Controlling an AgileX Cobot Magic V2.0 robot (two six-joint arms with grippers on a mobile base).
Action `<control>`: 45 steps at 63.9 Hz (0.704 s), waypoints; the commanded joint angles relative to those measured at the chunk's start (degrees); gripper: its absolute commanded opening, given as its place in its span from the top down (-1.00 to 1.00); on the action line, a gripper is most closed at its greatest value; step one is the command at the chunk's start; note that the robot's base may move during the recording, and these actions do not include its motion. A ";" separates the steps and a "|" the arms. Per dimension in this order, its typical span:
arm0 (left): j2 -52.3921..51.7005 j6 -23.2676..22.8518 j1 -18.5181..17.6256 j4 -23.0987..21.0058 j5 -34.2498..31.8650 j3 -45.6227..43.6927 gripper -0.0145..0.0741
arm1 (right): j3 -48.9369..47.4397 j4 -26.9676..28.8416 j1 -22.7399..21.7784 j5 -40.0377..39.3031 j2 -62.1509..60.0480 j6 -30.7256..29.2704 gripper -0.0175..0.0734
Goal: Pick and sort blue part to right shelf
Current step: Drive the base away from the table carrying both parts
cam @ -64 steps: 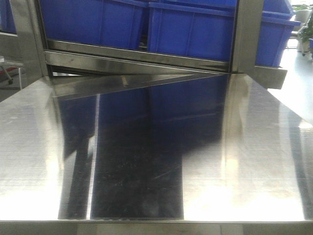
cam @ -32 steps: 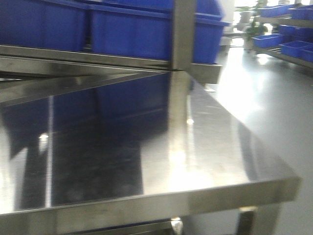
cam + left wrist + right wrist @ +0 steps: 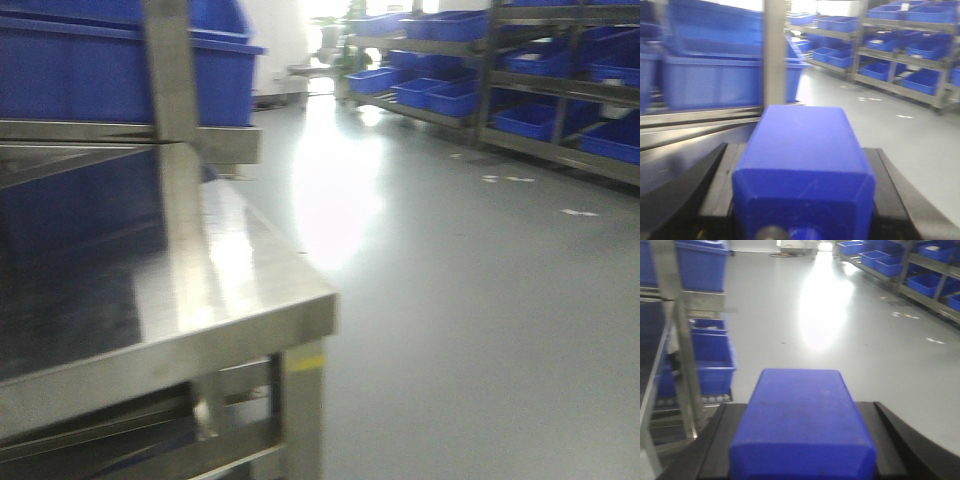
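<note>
Front-facing view: a stainless-steel surface [image 3: 150, 300] filled the left side. Its near right corner sat towards the middle of the picture, with a steel leg [image 3: 303, 420] under that corner. At the surface's far edge rose a steel upright [image 3: 168, 70] that met a crossbar carrying large blue bins [image 3: 80, 70]. A glossy grey floor [image 3: 450, 330] with a bright patch of glare spread out to the right. Across that floor, well apart from the surface, the right shelf [image 3: 487, 80] stood along the upper right. It was a steel-framed rack holding rows of smaller-looking blue shelf bins [image 3: 450, 98].

Left wrist view, somewhat blurred: the left end effector [image 3: 802, 150] was clenched on the first blue part [image 3: 805, 170], a solid-blue rectangular plastic block. The block lay lengthwise between two black fingers [image 3: 700, 195], which pressed against its left and right sides. Its near end was bevelled. A small rounded shape at the bottom edge was too blurred to identify. Behind the block stood a steel post, with blue bins to the left of it and racks of blue bins to the right.

Right wrist view: the right end effector [image 3: 800, 407] was grasping the second blue part [image 3: 802, 430], another solid-blue rectangular block. Black fingers [image 3: 900, 440] flanked it on both sides. Beyond it lay the glaring floor. A steel rack with a blue bin on a lower level stood at the left, and more bins on shelves showed in the upper right corner.
</note>
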 commanded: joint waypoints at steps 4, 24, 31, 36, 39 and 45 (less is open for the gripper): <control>0.65 0.04 0.17 -1.00 -4.68 -1.65 -0.24 | -1.64 -0.55 -0.23 -5.34 0.36 -0.26 -0.29; 0.65 0.04 0.05 -1.00 -4.68 -1.65 -0.24 | -1.64 -0.55 -0.23 -5.34 0.36 -0.26 -0.29; 0.65 0.04 0.05 -1.00 -4.68 -1.65 -0.24 | -1.64 -0.55 -0.23 -5.34 0.36 -0.26 -0.29; 0.65 0.04 0.05 -1.00 -4.68 -1.65 -0.24 | -1.64 -0.55 -0.23 -5.34 0.36 -0.26 -0.29; 0.65 0.04 0.05 -1.00 -4.68 -1.65 -0.24 | -1.64 -0.55 -0.23 -5.34 0.36 -0.26 -0.29; 0.65 0.04 0.05 -1.00 -4.68 -1.65 -0.24 | -1.64 -0.55 -0.23 -5.34 0.36 -0.26 -0.29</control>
